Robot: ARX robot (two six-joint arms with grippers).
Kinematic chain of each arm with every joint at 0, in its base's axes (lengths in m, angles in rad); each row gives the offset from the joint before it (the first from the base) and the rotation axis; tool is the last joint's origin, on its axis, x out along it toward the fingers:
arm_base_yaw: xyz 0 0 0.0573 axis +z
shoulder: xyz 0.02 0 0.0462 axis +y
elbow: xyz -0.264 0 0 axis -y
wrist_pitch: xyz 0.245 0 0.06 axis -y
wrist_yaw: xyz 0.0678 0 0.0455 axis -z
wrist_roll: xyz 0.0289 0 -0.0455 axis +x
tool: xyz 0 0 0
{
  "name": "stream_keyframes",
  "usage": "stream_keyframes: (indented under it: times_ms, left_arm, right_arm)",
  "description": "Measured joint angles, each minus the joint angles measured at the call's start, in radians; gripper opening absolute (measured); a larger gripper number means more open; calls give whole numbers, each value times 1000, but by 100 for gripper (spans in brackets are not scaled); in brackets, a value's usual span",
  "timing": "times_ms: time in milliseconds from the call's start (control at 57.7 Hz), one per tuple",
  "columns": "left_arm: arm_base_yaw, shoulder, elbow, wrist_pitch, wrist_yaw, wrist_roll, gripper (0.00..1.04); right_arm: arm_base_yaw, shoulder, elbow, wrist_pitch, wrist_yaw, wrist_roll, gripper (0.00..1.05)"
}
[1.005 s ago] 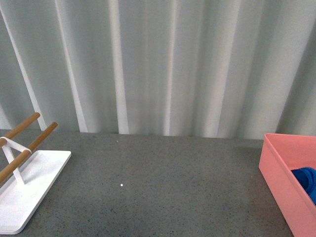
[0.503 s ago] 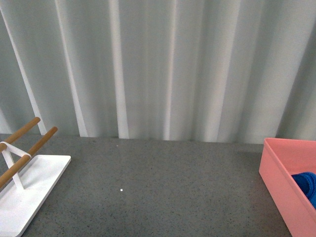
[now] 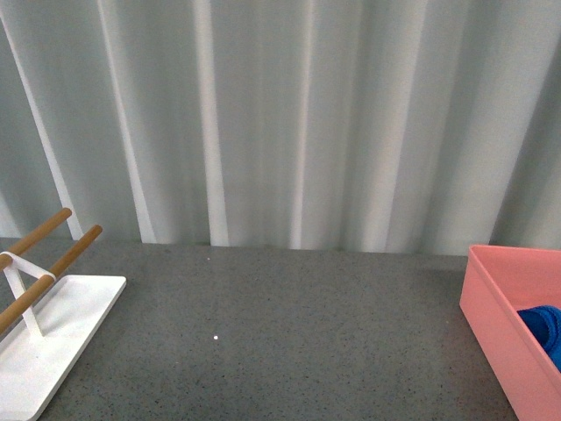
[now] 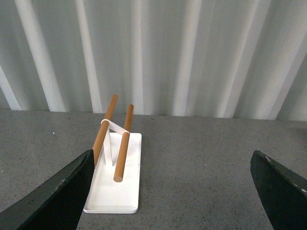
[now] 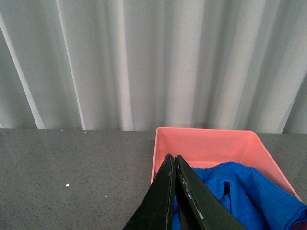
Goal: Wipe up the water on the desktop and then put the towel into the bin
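The blue towel (image 5: 249,191) lies crumpled inside the salmon-pink bin (image 5: 206,143). In the front view the bin (image 3: 500,333) stands at the right edge of the dark grey speckled desktop (image 3: 289,333), with a bit of towel (image 3: 545,326) showing over its wall. My right gripper (image 5: 173,160) is shut with nothing in it, its tips held above the bin's near left part, apart from the towel. My left gripper (image 4: 172,165) is open wide over bare desktop (image 4: 201,163), nothing between its fingers (image 4: 72,182). Neither arm shows in the front view.
A white flat-based rack (image 3: 53,329) with two wooden bars stands at the desktop's left; it also shows in the left wrist view as the rack (image 4: 115,177) beside my left finger. A pleated pale curtain (image 3: 280,123) closes off the back.
The front view has shifted slightly since earlier: the desktop, rack and bin sit lower in the picture. Over the last half second nothing has moved.
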Motion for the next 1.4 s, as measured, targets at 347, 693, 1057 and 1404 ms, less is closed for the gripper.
stream_keyframes:
  times_ms: [347,693,1057,1404]
  left_arm:
    - [0,0,0,0,0,0,98]
    - [0,0,0,0,0,0,98]
    - [0,-1,0,0,0,0,98]
    - [0,-1,0,0,0,0,98]
  right_arm:
    - [0,-138,0,-134,0,0,3]
    - [0,-227,0,-223,0,0,3]
    - [0,-397,0,-400,1,0,4]
    - [0,-397,0,-400,1,1,68]
